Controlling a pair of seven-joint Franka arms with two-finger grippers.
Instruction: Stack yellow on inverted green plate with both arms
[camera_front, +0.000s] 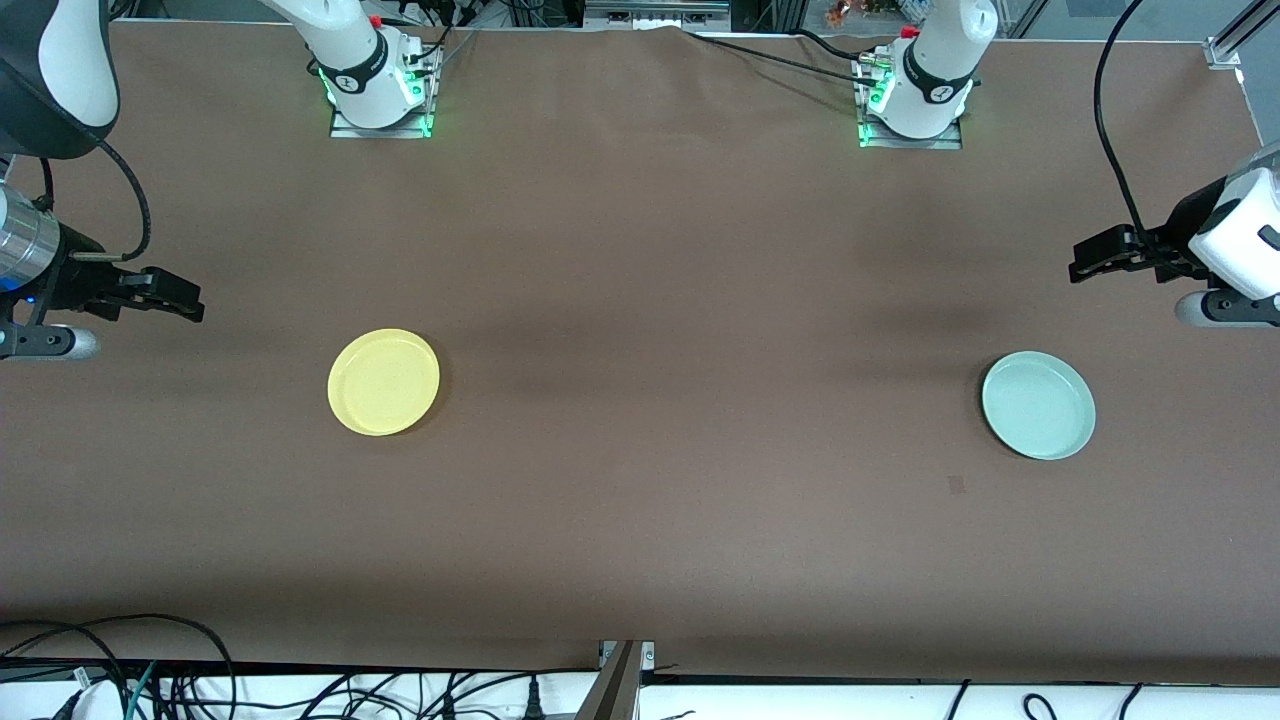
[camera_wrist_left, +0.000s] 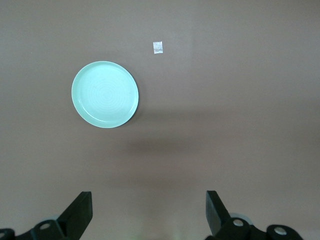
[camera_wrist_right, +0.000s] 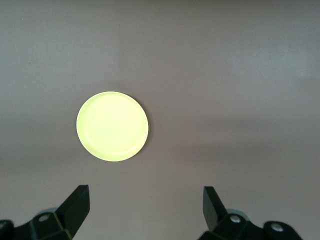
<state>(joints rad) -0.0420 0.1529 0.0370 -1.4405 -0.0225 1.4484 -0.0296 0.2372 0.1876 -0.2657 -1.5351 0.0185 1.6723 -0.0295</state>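
Observation:
The yellow plate (camera_front: 383, 382) lies flat on the brown table toward the right arm's end, and it shows in the right wrist view (camera_wrist_right: 112, 126) too. The pale green plate (camera_front: 1038, 405) lies flat toward the left arm's end, with faint rings on its upward face (camera_wrist_left: 105, 94). My right gripper (camera_front: 195, 300) hangs open over bare table at its end, apart from the yellow plate, its fingers wide (camera_wrist_right: 145, 191). My left gripper (camera_front: 1078, 264) hangs open over bare table at its end, apart from the green plate, nothing between its fingers (camera_wrist_left: 149, 197).
The brown cloth-covered table (camera_front: 640, 300) stretches wide between the two plates. A small square mark (camera_front: 957, 485) lies near the green plate, nearer to the front camera, and shows as a pale tag (camera_wrist_left: 158, 47). Cables hang along the table's front edge (camera_front: 200, 680).

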